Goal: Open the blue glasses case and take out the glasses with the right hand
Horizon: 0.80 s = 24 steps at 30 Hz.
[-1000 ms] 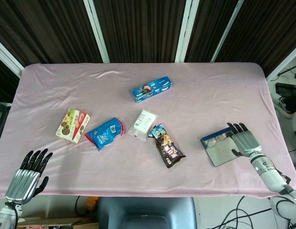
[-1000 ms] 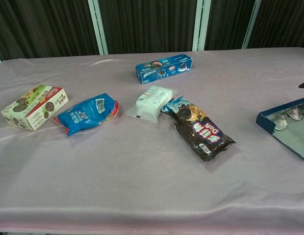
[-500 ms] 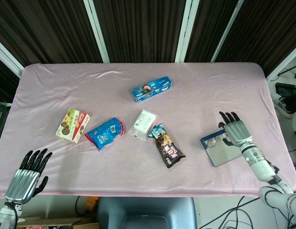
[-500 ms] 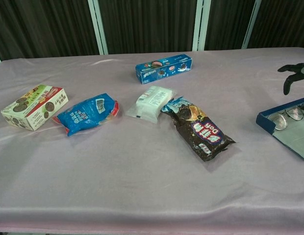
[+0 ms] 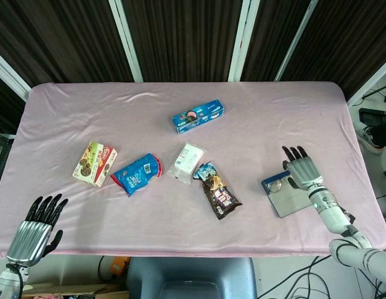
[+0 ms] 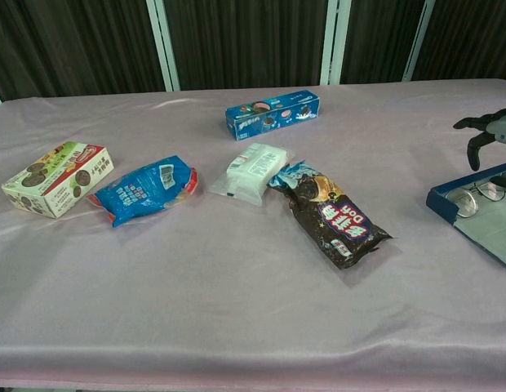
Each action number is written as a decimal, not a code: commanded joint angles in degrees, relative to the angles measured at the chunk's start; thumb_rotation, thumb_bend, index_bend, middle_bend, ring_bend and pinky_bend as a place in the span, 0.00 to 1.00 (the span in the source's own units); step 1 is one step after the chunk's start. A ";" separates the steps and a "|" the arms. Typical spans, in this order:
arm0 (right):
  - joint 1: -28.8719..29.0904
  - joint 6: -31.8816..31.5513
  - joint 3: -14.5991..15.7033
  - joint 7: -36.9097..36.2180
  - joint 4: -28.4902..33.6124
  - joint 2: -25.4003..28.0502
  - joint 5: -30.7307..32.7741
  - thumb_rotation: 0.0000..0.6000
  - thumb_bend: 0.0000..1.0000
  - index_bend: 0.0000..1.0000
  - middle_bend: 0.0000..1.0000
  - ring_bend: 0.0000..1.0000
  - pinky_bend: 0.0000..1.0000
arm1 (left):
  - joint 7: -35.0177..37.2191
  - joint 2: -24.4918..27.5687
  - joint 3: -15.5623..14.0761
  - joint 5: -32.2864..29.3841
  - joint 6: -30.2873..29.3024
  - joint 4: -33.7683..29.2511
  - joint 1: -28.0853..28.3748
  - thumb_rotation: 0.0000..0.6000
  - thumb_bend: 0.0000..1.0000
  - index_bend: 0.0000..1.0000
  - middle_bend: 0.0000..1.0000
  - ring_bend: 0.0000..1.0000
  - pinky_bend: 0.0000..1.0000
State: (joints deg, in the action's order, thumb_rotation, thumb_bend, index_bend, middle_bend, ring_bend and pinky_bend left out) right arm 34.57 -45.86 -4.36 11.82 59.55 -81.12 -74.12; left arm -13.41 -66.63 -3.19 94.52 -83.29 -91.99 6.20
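Your left hand (image 5: 36,228) waits by the near worktop (image 5: 261,124) edge with fingers spread and holding nothing, while your right hand (image 5: 302,170), fingers apart, hangs over the open blue glasses case (image 6: 473,214) with the glasses (image 6: 480,192) inside.

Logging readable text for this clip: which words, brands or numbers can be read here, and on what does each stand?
"Dots", upside down: dark brown snack bag.
Blue cookie box: print too small to read.
Blue snack bag: label blurred.
Green and red cookie box: print blurred.
White packet: print too small.
Open blue glasses case: no text seen.
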 commanded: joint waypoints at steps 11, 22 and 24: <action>1.18 2.17 -0.40 0.57 -1.16 -1.50 1.79 1.00 0.55 0.56 0.00 0.00 0.00 | 0.23 0.10 -0.01 0.07 -0.22 0.05 -0.07 1.00 0.41 0.00 0.00 0.00 0.00; 1.42 2.63 -0.40 1.15 -1.54 -2.15 2.62 1.00 0.55 0.58 0.00 0.00 0.00 | 0.45 0.16 -0.03 0.11 -0.26 0.10 -0.07 1.00 0.41 0.00 0.00 0.00 0.00; 1.46 2.61 -0.45 1.08 -1.50 -2.17 2.67 1.00 0.55 0.59 0.00 0.00 0.00 | 0.46 0.16 -0.01 0.07 -0.19 0.12 -0.03 1.00 0.41 0.00 0.00 0.00 0.00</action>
State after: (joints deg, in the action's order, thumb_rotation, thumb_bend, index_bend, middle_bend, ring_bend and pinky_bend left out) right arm 36.03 -43.25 -4.81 12.91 58.04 -83.29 -71.45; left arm -12.95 -66.46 -3.20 94.60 -83.48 -91.88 6.17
